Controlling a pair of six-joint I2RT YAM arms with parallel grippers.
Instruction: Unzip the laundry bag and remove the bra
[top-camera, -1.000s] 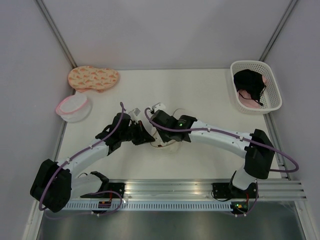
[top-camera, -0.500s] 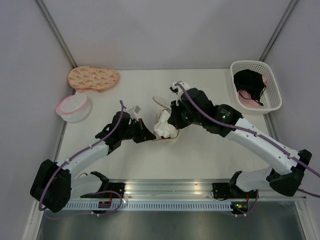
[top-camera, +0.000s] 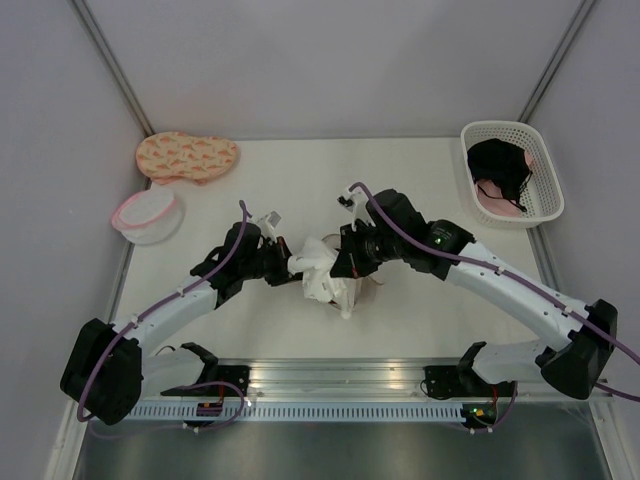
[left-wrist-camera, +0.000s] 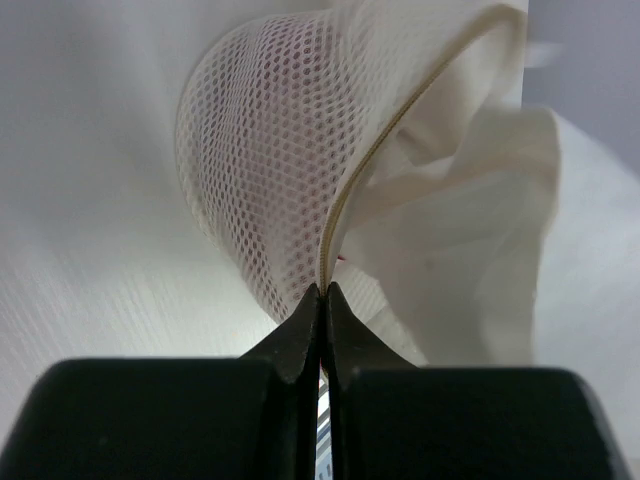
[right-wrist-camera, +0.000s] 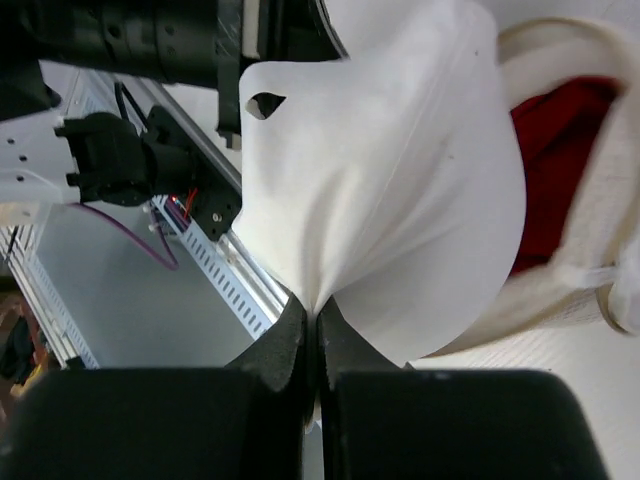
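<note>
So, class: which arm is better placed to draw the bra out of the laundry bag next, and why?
Right: the right end effector is shut on the bra, at its white fabric, while the left end effector clamps the laundry bag by its rim, anchoring it.

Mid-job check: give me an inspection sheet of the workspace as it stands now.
Surface: cream table, no spills seen.
Job's things: laundry bag open, mesh half raised; bra partly pulled out by its white cup, red fabric inside.
Clutter: orange pouch and pink-rimmed bag far left; basket far right with black garment, pink garment.
Grippers: left gripper shut on the bag's brown rim; right gripper shut on the white cup.
Cables: purple cables along both arms, none snagged.
Surroundings: grey walls, metal rail at near edge.
</note>
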